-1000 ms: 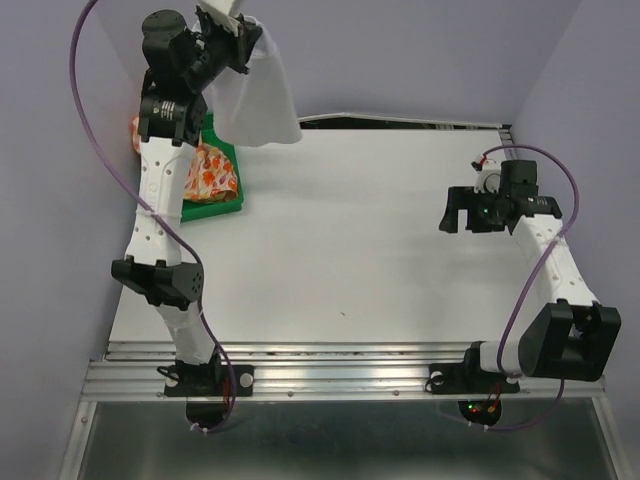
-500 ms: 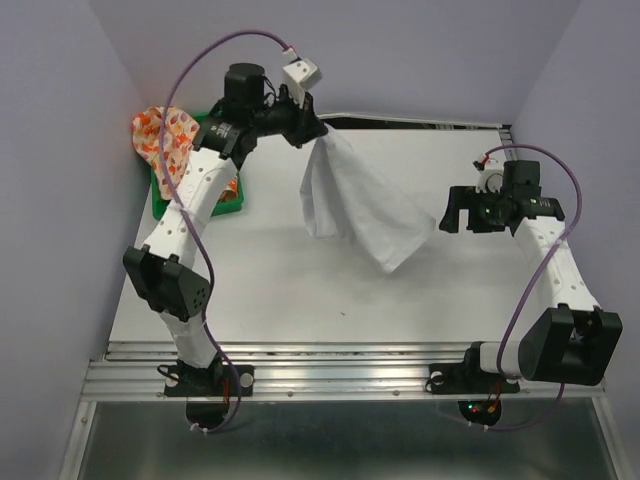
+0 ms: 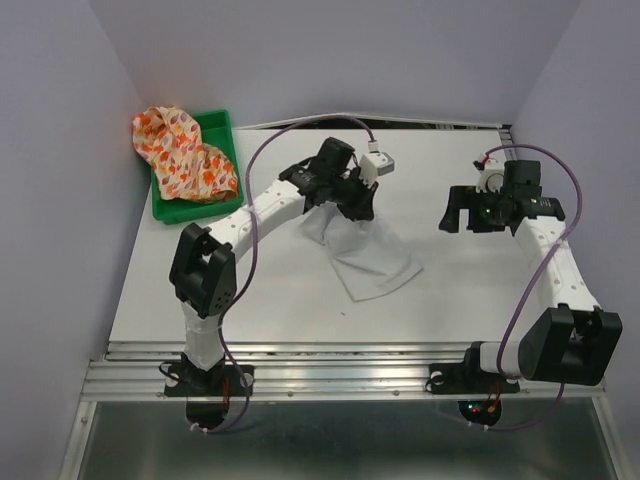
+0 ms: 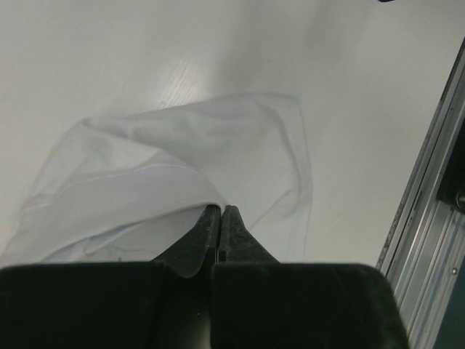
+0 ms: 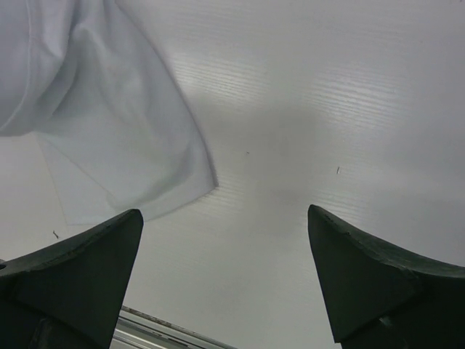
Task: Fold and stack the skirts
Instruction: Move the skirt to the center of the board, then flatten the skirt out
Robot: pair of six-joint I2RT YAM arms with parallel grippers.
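Centre frame, our left gripper (image 3: 361,203) pinches the plain white cloth skirt (image 3: 376,264); looks limp and light, so we'd take its corners, while the right gripper (image 3: 455,220) sits with jaws wide apart.

Bright, even overhead light, soft faint shadows on the pale table (image 3: 300,300), streaky sheen on it in both wrist views, top view sharp, right end effector (image 5: 224,212) a dark, underexposed silhouette, white skirt (image 4: 182,160) low-contrast.
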